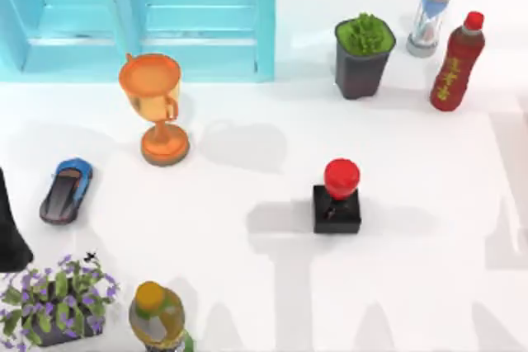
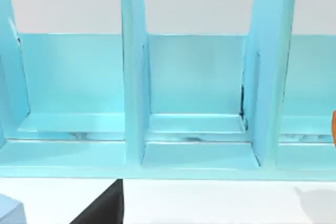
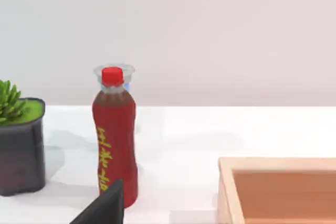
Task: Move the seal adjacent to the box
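The seal (image 1: 337,196), a black cube base with a glossy red round knob, stands upright on the white table right of centre, with nothing touching it. The box (image 3: 278,163) is an open tan wooden one with an orange inside; its corner appears in the right wrist view, to the side of the red bottle (image 3: 114,140). My left arm (image 1: 8,232) is parked at the table's left edge. A dark part of the left gripper (image 2: 102,208) faces the blue shelf (image 2: 194,150). A dark part of the right gripper (image 3: 105,208) points toward the red bottle.
A blue shelf unit (image 1: 140,14) fills the back left. An orange trophy (image 1: 155,105), a toy car (image 1: 66,190), a purple-flowered plant (image 1: 58,302) and a yellow-capped bottle (image 1: 157,317) stand on the left. A green potted plant (image 1: 364,55), an hourglass (image 1: 432,14) and the red bottle (image 1: 456,63) stand at the back right.
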{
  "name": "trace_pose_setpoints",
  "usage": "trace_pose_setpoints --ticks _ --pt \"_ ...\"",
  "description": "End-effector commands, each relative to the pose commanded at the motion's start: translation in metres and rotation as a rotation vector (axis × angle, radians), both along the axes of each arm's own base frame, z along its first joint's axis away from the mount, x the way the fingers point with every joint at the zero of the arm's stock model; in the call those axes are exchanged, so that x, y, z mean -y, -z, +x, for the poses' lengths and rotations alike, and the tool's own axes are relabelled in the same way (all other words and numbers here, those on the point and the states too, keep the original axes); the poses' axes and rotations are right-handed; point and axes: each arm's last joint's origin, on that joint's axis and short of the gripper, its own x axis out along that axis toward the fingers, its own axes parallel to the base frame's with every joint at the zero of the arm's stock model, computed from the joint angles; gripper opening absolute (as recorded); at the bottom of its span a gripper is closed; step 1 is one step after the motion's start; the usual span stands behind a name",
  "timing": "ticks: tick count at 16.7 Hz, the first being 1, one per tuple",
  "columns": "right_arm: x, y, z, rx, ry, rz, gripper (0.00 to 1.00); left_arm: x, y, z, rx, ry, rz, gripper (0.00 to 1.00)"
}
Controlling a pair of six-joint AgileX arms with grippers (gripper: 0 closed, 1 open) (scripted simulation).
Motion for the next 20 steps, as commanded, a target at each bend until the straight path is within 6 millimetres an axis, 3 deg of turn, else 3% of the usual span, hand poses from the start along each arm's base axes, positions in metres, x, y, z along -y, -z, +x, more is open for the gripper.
trace_pose_setpoints --ticks 5,11,15,20 --pt "-0.002 -0.010 0.000 -0.031 -0.018 0.018 1.00 0.000 0.000 0.000 0.000 0.000 0.000 1.00" --pt "-0.014 -0.071 0.013 -0.240 -0.096 0.115 1.00 0.000 0.000 0.000 0.000 0.000 0.000 1.00" --pt "-0.032 -0.121 0.046 -0.471 -0.147 0.182 1.00 0.000 0.000 0.000 0.000 0.000 0.000 1.00" --pt "-0.079 -0.163 0.112 -0.817 -0.177 0.217 1.00 0.000 0.000 0.000 0.000 0.000 0.000 1.00"
